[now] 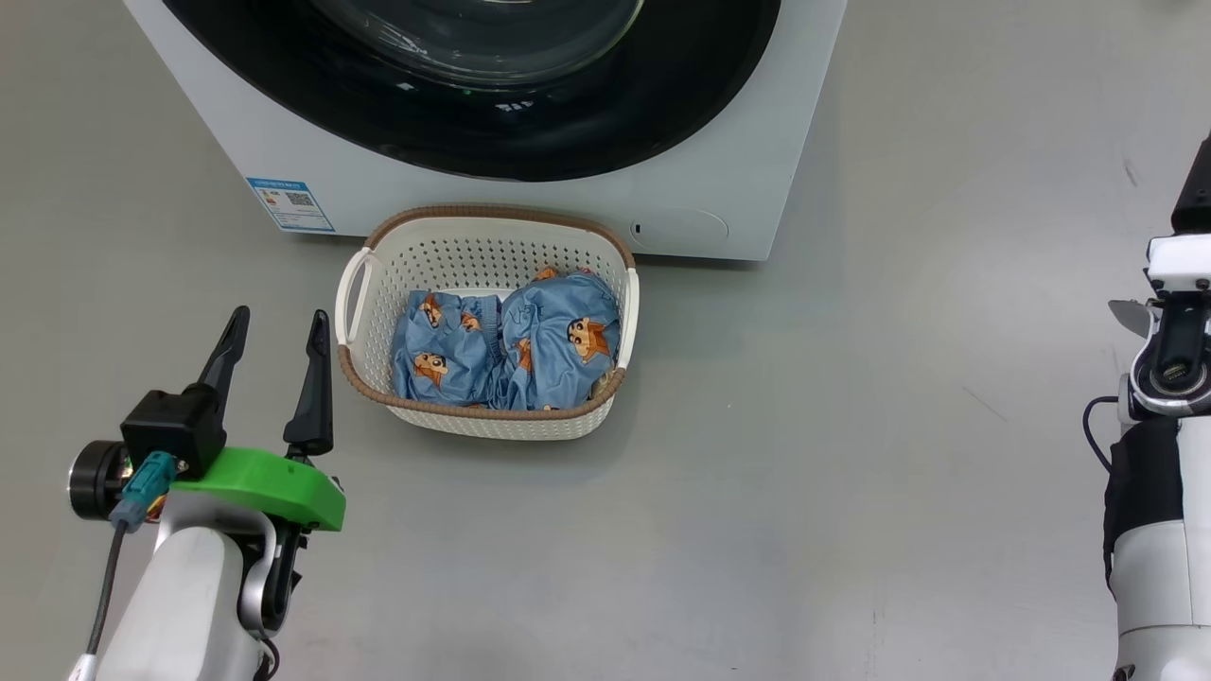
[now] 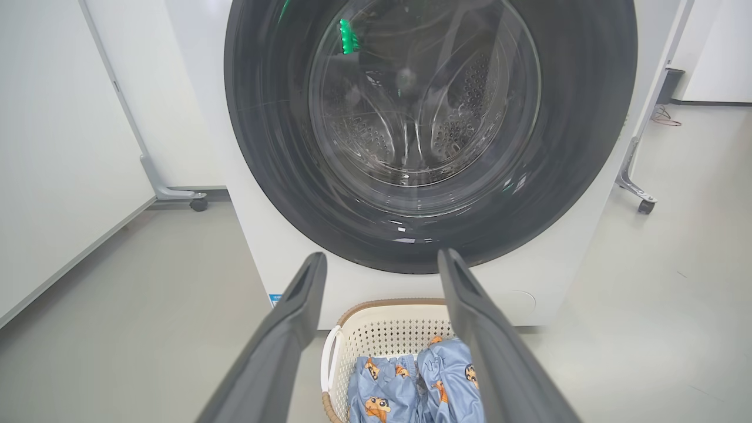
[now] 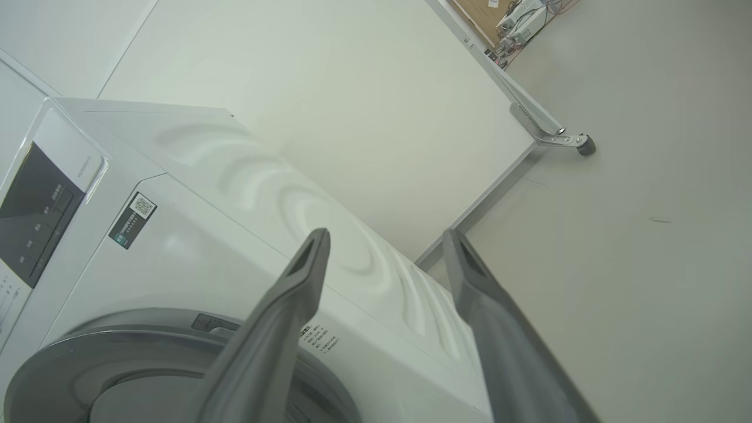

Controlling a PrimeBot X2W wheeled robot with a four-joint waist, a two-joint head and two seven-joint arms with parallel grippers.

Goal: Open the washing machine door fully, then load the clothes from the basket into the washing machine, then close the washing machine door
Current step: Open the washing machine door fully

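Note:
The washing machine point(image 1: 530, 203) stands at the far side of the floor, white. Its door point(image 2: 429, 117), black-rimmed with a glass bowl, lies shut against the front. Right before it stands the cream basket point(image 1: 492, 251) with the light blue cartoon-print clothes point(image 1: 511, 345) inside. My left gripper point(image 1: 279, 322) hangs open and empty just left of the basket. In its wrist view the left gripper point(image 2: 382, 257) points at the door's lower rim above the basket point(image 2: 382, 326). My right gripper point(image 3: 385, 235) is open and empty, up beside the machine's right side panel point(image 3: 205, 247). The right arm point(image 1: 1168, 378) stands at the right edge.
White partition panels on castor feet point(image 2: 197, 202) point(image 2: 646, 205) flank the machine, and another partition point(image 3: 352, 88) stands behind it. A blue-bordered label point(image 1: 290, 203) and a round service flap point(image 1: 679, 229) mark the machine's lower front. Grey floor point(image 1: 851, 426) spreads right of the basket.

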